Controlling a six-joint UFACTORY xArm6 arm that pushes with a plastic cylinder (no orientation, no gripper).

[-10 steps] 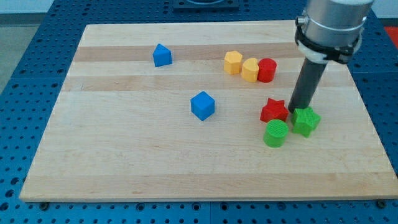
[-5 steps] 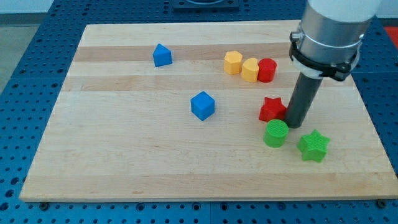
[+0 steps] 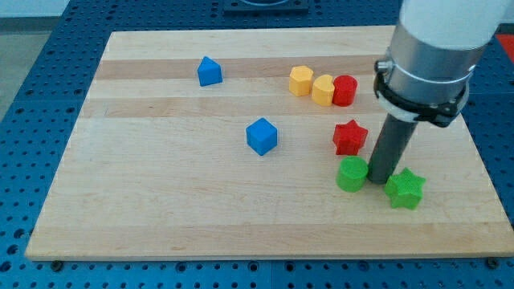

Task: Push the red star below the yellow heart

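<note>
Red star [image 3: 350,136] sits just below the red cylinder [image 3: 344,90], which ends a row with the yellow heart [image 3: 324,89] and yellow hexagon [image 3: 300,81]. Below the red star, my tip [image 3: 377,181] stands between the green cylinder [image 3: 352,174] and green star [image 3: 405,189]. I carry a bare rod, no jaws. Left of the star lies a blue cube [image 3: 262,136].

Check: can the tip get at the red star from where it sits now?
Probably yes. My tip sits between the green cylinder and the green star, just below and to the view's right of the red star. The board between tip and star looks clear.
</note>
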